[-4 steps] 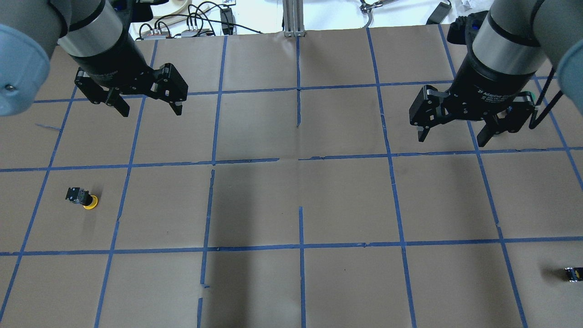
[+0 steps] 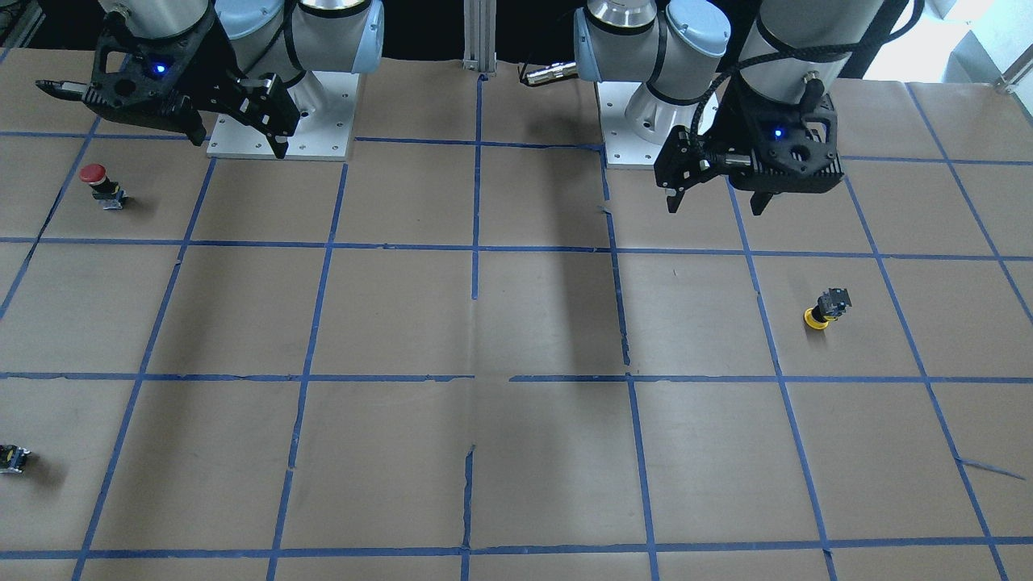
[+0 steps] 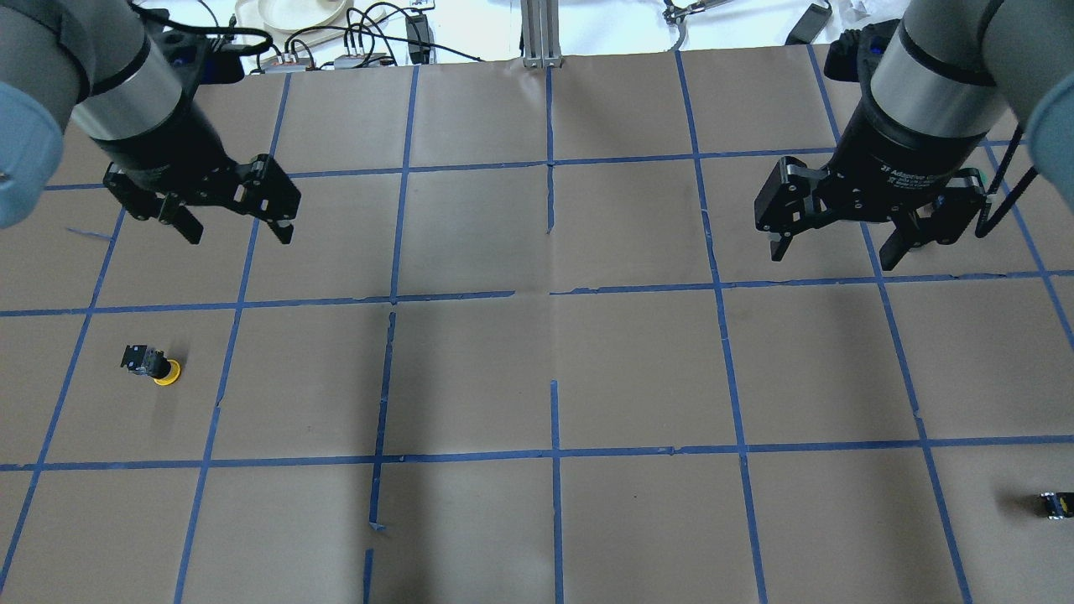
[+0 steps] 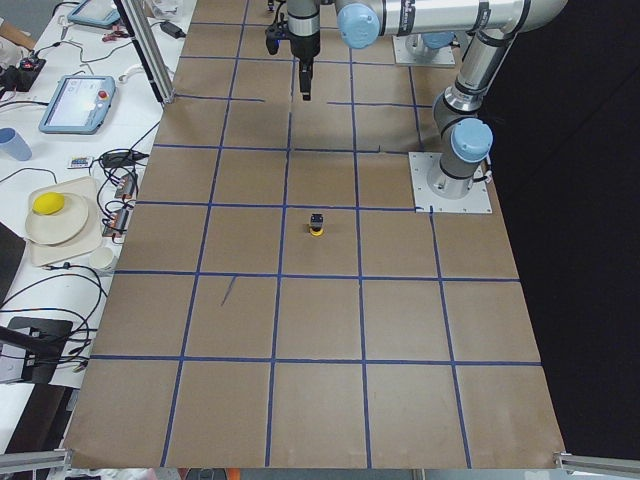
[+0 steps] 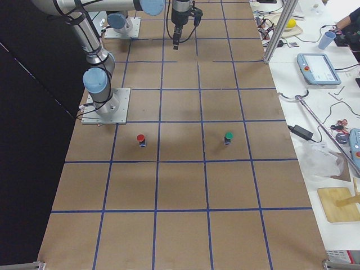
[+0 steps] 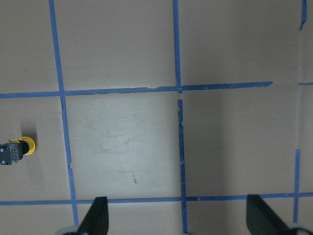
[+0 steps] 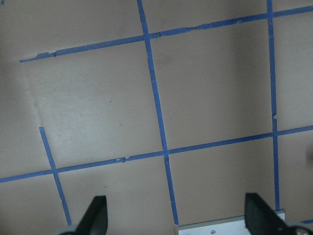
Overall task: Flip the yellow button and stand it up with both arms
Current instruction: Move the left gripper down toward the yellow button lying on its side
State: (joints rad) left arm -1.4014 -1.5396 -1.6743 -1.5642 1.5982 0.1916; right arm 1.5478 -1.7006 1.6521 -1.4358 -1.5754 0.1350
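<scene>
Brown paper crossed by blue tape covers the table (image 3: pixel 554 369), and wide bare squares lie open on every side of the yellow button (image 3: pixel 155 367). It lies on its side within one square on the robot's left, touching no tape line, its round yellow cap at one end and its boxy black body at the other. The left gripper (image 3: pixel 239 233) hovers well apart from it, jaws spread and empty; the wrist view shows the button far off to one side. The right gripper (image 3: pixel 833 252) hangs across the table, jaws likewise apart. A red button (image 2: pixel 98 184) and a green button sit far away.
</scene>
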